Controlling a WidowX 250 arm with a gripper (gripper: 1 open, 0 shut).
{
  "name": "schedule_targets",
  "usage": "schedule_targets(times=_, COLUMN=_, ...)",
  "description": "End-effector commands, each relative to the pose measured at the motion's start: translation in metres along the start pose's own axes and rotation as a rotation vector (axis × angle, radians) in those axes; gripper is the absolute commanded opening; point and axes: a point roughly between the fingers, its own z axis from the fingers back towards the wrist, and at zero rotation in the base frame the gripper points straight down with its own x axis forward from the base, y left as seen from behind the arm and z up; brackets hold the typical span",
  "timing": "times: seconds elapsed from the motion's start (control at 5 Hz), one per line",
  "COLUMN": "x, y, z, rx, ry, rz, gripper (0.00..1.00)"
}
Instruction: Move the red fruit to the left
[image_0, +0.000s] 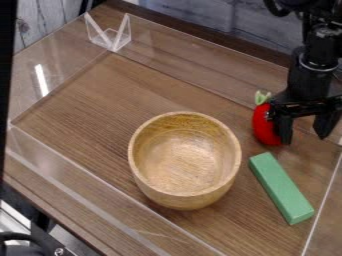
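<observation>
The red fruit (267, 119), small, with a green stem, lies on the wooden table near the right edge. My gripper (306, 128) points straight down just to its right, open, low over the table. Its left finger (285, 124) stands against the fruit's right side and hides part of it. The right finger hangs over bare wood, and nothing sits between the two. The fruit is beside the gripper, not within its jaws.
A wooden bowl (147, 135) stands in the middle front. A green rectangular block (281, 187) lies at the front right, just below the fruit. Clear acrylic walls ring the table, with a clear bracket (110, 33) at the back left.
</observation>
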Motion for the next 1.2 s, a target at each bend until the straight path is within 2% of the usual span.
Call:
schedule_targets(times=0.0, x=0.006, y=-0.003, z=0.015, rx=-0.047, ry=-0.045, rz=0.039, gripper=1.0)
schedule_targets(times=0.2, x=0.004, y=0.003, z=0.012, rx=-0.044, ry=-0.055, rz=0.08, gripper=0.0)
schedule_targets(times=0.4, x=0.005, y=0.015, z=0.019, rx=-0.044, ry=-0.05, rz=0.036, gripper=0.0)
schedule_targets(times=0.6, x=0.007, y=0.026, z=0.042, rx=-0.07, ry=-0.035, rz=-0.012, gripper=0.0)
schedule_targets(times=1.0, x=0.016, y=0.035, z=0.105, rx=-0.134, ry=-0.017, rz=-0.09, gripper=0.0)
